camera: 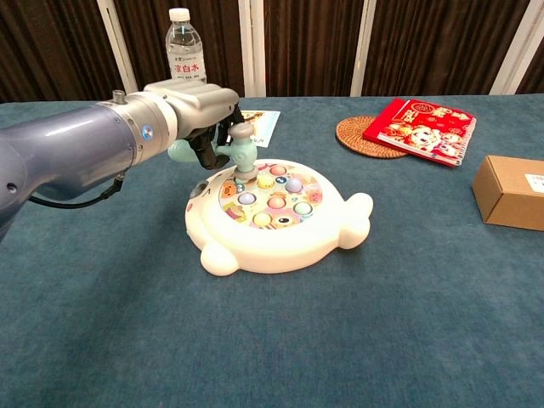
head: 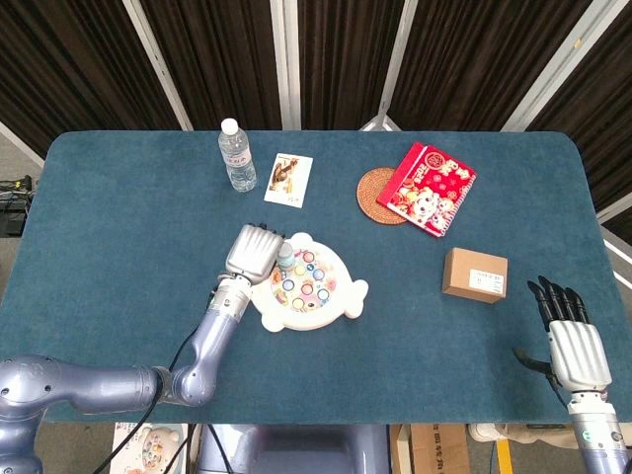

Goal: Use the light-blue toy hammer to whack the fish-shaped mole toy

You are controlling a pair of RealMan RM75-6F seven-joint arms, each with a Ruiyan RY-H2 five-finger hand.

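Hammer (camera: 242, 146): light blue, gripped in the left hand (camera: 197, 106), head set down on the toy's upper left pegs.
Fish toy (camera: 276, 223): white, flat on the table, coloured pegs on top.

My head view looks steeply down from above the near edge, far enough back to take in the whole blue table (head: 118, 197) out to the dark curtain behind. My chest view sits low and close, angled down across the tabletop toward that same curtain. The 2 views share the fish-shaped toy (head: 308, 284) (camera: 276, 217), the water bottle (head: 237, 156) (camera: 184, 47), the red booklet (head: 428, 188) (camera: 422, 129) and the cardboard box (head: 475, 275) (camera: 512, 191).
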